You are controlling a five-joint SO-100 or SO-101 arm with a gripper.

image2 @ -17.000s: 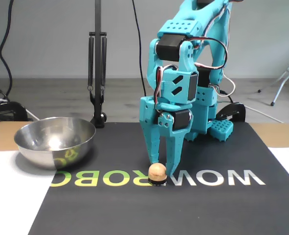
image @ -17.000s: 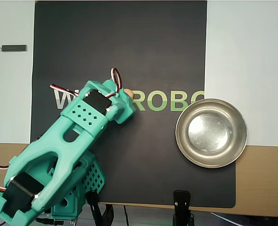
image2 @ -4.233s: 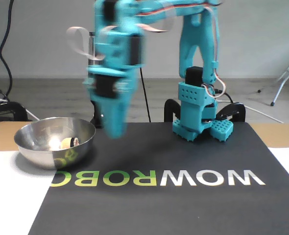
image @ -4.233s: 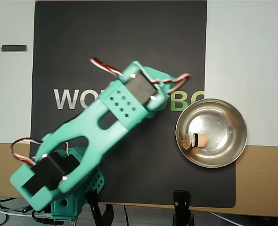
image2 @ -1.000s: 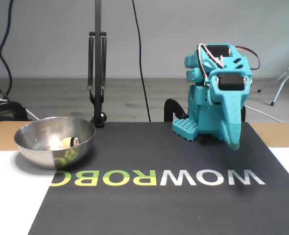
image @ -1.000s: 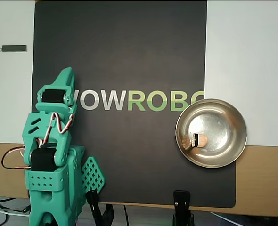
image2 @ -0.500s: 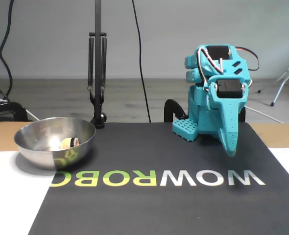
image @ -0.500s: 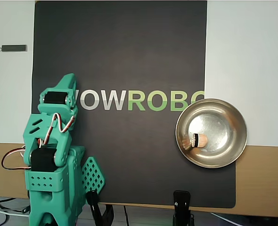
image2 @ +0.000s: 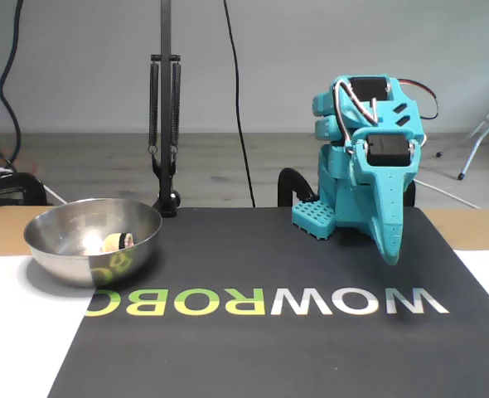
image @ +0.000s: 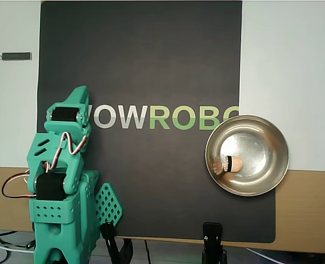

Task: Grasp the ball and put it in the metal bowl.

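The ball (image: 233, 164) lies inside the bowl (image: 272, 137), left of centre in the overhead view and resting on the bottom; the fixed view shows it low against the near wall of the bowl (image2: 54, 240). It sits where it sat four seconds ago, so it has settled and is not rolling.

What has changed is the arm. Four seconds ago it stretched across the mat (image: 151, 55) toward the bowl; now it is folded back over its base at the mat's far side, well apart from the bowl. Over the last second it has barely shifted, and from half a second ago nothing has moved, which suggests it has come to rest.

The gripper (image2: 389, 253) points down just above the mat near the first letter of the print, and holds nothing. Its jaws appear drawn together, with no gap visible in either view.

Judged from this, the task looks complete: ball delivered, arm parked.
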